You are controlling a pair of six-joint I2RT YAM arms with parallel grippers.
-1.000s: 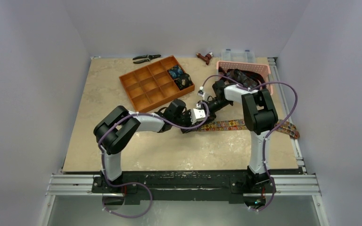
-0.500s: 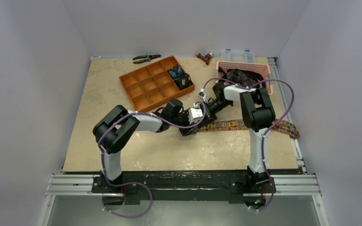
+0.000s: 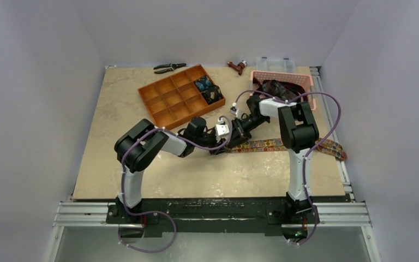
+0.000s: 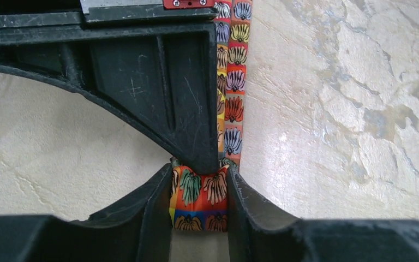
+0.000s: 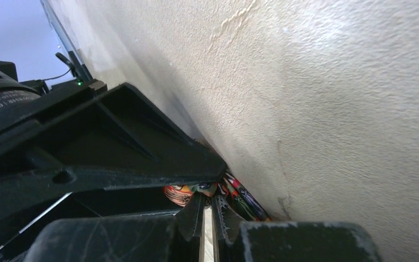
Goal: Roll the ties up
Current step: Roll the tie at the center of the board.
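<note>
An orange-yellow-red print tie lies as a long strip along the table's right half. Its left end is rolled into a small coil. My left gripper is shut on that coil, one finger pressing each side. My right gripper comes from the opposite side. Its jaws are shut and their tips are dug into the coil's fabric. In the left wrist view its black finger covers part of the strip. Two rolled dark ties sit in the orange tray.
A pink basket at the back right holds dark ties, with a clear lidded box behind it. Pliers and a small red-brown tool lie at the back edge. The tie's far end reaches the table's right edge.
My left wrist has drawn back to the left and the left elbow has swung right. My right gripper has shifted slightly left onto the tie's rolled end.
</note>
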